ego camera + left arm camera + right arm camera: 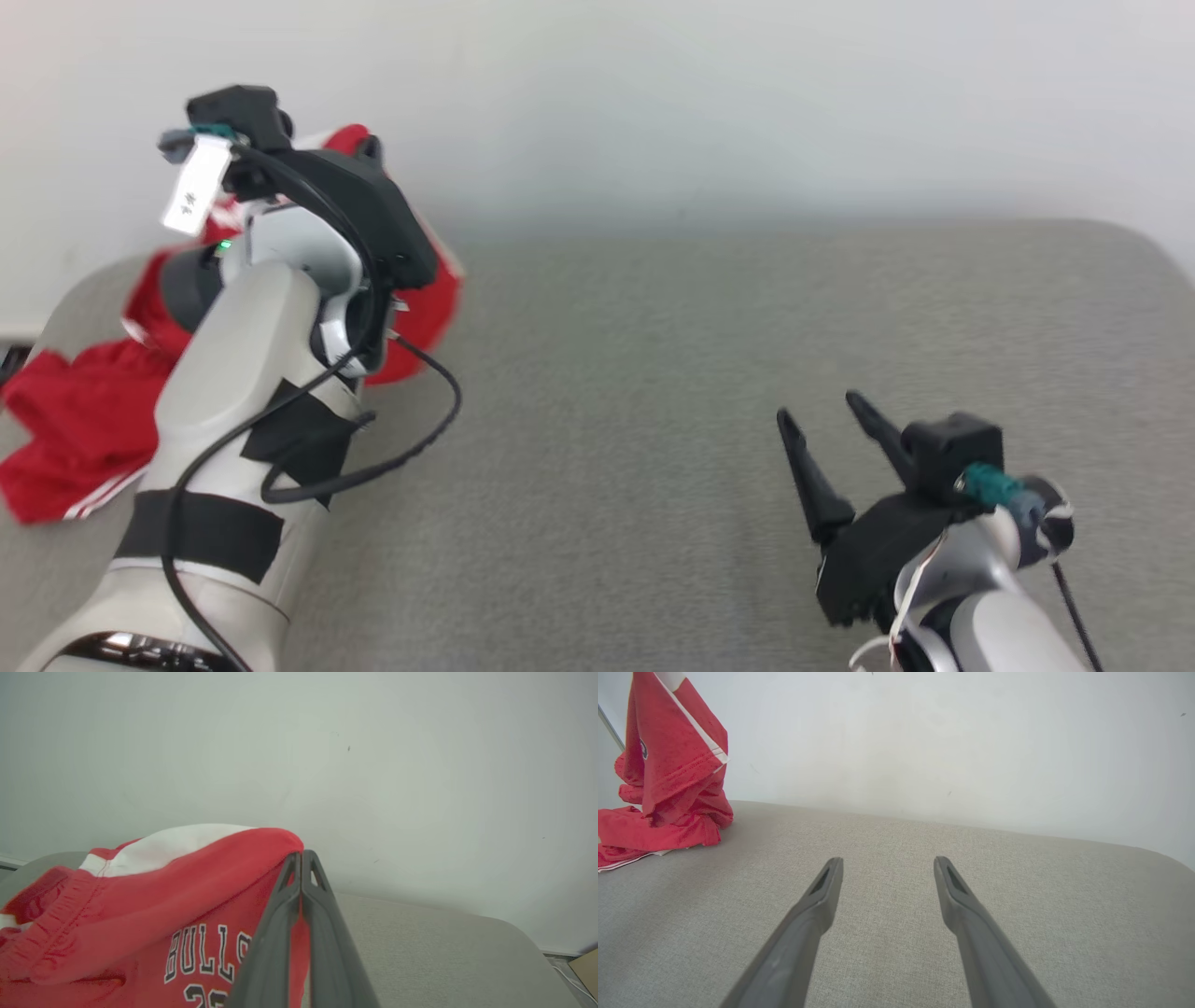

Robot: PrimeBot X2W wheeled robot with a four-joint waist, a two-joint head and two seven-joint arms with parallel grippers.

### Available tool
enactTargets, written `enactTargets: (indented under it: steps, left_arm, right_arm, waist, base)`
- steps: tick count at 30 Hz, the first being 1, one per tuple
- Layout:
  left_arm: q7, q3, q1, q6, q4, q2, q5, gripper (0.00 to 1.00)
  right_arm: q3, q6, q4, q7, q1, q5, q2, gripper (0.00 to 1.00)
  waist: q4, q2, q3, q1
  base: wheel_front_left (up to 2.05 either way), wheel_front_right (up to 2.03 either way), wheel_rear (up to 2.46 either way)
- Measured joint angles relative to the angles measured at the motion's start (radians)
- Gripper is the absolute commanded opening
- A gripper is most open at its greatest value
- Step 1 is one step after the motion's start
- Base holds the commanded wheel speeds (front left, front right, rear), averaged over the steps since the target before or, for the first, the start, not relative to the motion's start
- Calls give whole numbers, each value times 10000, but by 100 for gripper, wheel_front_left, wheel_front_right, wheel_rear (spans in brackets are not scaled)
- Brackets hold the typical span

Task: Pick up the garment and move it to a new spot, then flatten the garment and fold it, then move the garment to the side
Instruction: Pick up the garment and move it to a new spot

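Note:
The garment [84, 420] is a red basketball jersey with white trim and black-and-white lettering [201, 952]. My left gripper [301, 857] is shut on a fold of it and holds that part raised above the grey table [653, 373] at the far left. The rest trails down in a heap on the table, as the right wrist view shows the garment [668, 765]. In the head view my left arm [243, 373] hides the pinch point. My right gripper [817, 408] hovers low at the near right, open, with nothing between its fingers [817, 905].
A plain white wall [700, 93] rises directly behind the table. The table's grey cloth top [896, 952] stretches between the garment and the right gripper, with a rounded far right corner [1130, 243]. A black cable [439, 411] loops off my left arm.

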Motion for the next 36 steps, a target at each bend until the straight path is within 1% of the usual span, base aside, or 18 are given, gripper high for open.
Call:
enactTargets:
  steps: [4,7,10,15,17,22,23,24,28,30,34,36]
  left_arm:
    - [-387,-633,261,0,-639,23,-917,0]
    - [-719,-918,291,0,-874,15,-1323,0]
    - [-1007,-1139,524,0,-876,15,-1427,0]
    - [-1277,-1582,1198,0,-675,21,-1710,0]
    - [-1386,-1808,1377,0,-614,19,-1956,0]
    - [-1685,-2372,1878,0,-566,23,-2443,0]
    - [-1768,-2449,1972,0,-523,8,-2594,22]
    - [-1847,-2564,2057,0,-518,25,-2696,100]
    - [-1923,-3028,2196,0,-443,27,-2922,100]
    - [-1956,-3262,2237,0,-510,42,-3310,100]
    - [-1793,-4307,2129,0,-894,35,-3436,100]
    - [-1590,-4870,1867,0,-1085,38,-3432,100]
  right_arm:
    - [238,-25,100,-31,371,-2,33,100]
    - [439,-12,144,-31,446,-2,59,100]
    - [623,61,142,-27,525,-2,84,100]
    - [742,82,84,17,537,-2,88,100]
    - [769,151,15,25,569,-2,82,100]
    - [903,167,-151,115,718,-4,82,100]
    - [936,201,-159,119,716,-4,82,100]
    - [966,242,-186,127,712,-4,84,100]
    - [1168,336,-201,192,622,-4,105,100]
    - [1179,372,-230,194,453,-4,107,100]
    - [940,362,-270,184,345,0,98,100]
    - [738,274,-251,161,343,0,69,100]
  waist:
    - [-547,0,-443,0]
    - [-997,0,-734,1]
    - [-1467,-1,-988,0]
    - [-2271,0,-1304,1]
    - [-2590,-1,-1391,1]
    - [-3368,0,-1491,1]
    - [-3520,0,-1490,1]
    - [-3677,0,-1481,1]
    - [-4274,1,-1379,1]
    - [-4560,1,-1286,2]
    - [-4987,1,-979,3]
    - [-5093,1,-782,3]
  base:
    - [0,0,0]
    - [0,0,0]
    - [0,0,0]
    - [0,0,0]
    - [0,0,0]
    - [0,0,0]
    - [0,0,0]
    - [0,0,0]
    - [0,0,0]
    - [0,0,0]
    - [0,0,0]
    - [0,0,0]
